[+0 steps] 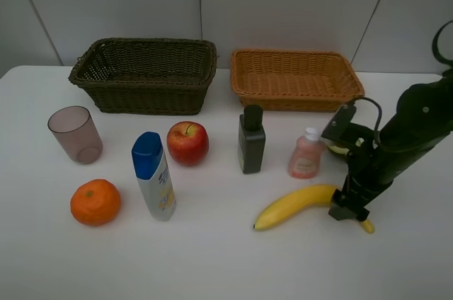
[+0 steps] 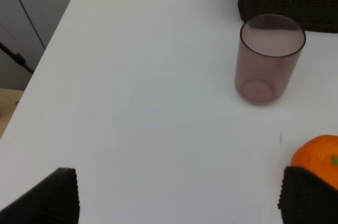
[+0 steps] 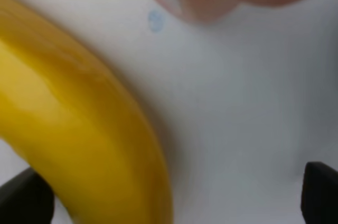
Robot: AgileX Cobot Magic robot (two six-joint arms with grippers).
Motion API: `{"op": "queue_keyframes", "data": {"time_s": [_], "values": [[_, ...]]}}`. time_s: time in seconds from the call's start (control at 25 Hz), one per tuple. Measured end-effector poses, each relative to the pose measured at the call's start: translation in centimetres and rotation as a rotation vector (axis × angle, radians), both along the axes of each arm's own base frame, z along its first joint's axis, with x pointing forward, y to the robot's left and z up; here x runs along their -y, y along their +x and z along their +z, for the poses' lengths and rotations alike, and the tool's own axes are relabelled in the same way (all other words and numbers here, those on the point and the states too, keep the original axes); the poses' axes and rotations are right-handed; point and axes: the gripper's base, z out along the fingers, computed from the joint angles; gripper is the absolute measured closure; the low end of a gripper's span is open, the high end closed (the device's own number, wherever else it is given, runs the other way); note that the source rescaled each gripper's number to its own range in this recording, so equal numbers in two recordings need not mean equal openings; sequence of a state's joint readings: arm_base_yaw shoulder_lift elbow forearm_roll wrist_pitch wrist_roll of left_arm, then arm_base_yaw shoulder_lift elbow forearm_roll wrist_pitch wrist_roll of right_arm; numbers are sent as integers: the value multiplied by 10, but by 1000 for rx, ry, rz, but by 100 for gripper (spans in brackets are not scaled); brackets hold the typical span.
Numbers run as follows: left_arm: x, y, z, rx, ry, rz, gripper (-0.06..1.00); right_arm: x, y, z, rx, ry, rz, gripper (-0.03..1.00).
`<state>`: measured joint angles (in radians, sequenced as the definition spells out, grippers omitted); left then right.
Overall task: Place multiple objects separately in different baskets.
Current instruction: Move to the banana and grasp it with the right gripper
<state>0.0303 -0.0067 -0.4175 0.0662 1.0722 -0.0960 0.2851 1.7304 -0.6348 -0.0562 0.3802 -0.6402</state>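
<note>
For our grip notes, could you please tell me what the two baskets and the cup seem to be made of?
Dark basket: woven wicker, matte olive-brown, strands visible. Orange basket: the same weave, tan, possibly synthetic. Cup: translucent pinkish plastic, probably; its base shows through the wall, though glass cannot be ruled out.

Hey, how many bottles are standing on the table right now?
3. The white blue-capped bottle stands left of centre by the red apple; the dark green bottle is mid-table; the pink bottle is just right of it, behind the banana. The right arm could hide another.
</note>
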Motion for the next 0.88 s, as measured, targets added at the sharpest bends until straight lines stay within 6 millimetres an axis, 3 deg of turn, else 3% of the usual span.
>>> {"op": "queue_keyframes", "data": {"time_s": [0.36, 0.48, 0.68, 0.76, 0.88], "values": [[0, 0, 0, 0, 0, 0, -5, 0, 0, -1, 1, 1, 0, 2], [0, 0, 0, 0, 0, 0, -5, 0, 0, -1, 1, 1, -1, 20], [0, 0, 0, 0, 0, 0, -5, 0, 0, -1, -4, 2, -5, 74], [0, 0, 0, 0, 0, 0, -5, -1, -1, -1, -12, 11, -23, 91], [0, 0, 0, 0, 0, 0, -5, -1, -1, -1, -14, 19, -35, 91]]}}
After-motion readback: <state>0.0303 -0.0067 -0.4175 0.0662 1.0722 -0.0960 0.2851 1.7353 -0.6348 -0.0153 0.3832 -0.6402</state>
